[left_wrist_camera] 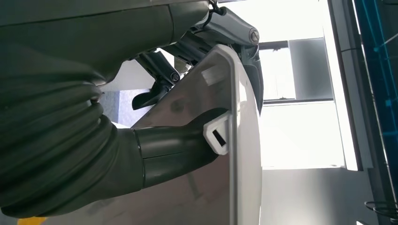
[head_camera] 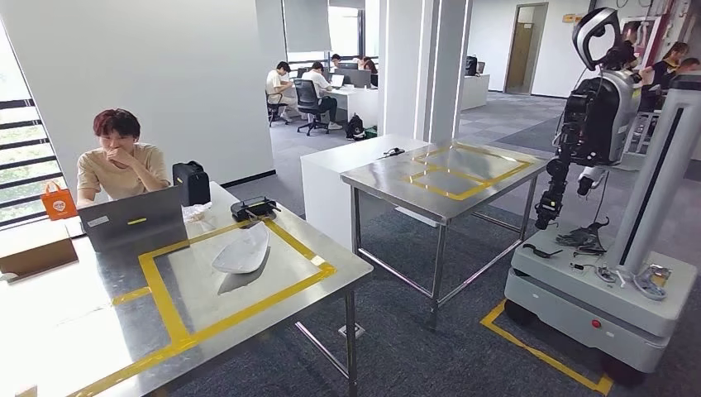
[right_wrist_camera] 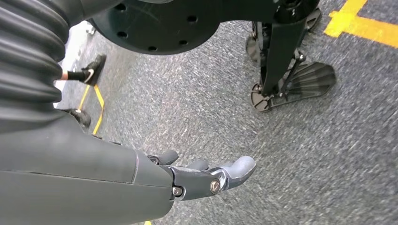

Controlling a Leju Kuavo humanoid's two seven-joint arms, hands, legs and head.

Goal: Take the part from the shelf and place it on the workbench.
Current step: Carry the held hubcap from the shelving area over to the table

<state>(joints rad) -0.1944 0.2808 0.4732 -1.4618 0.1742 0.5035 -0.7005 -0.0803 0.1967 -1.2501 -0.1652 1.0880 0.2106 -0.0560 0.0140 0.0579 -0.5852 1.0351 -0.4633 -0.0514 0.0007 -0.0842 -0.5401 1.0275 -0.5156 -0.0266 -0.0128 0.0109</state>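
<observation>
Readable text: none can be made out in any view.
Small orange paper bag (head_camera: 58, 201): a white round mark is printed on its front, at the far left edge of the steel tabletop (head_camera: 99, 322); its characters are too small to be read.
Grey open laptop (head_camera: 132, 219): a pale sticker and a short yellow strip are seen on the lid; no lettering can be told on either.
White curved plastic part (left_wrist_camera: 234, 140): a pale rectangular patch is seen on its inner face in the left wrist view; nothing is legible on it.
Yellow tape outlines: plain lines are laid on tabletop and floor, without numbers or words.
</observation>
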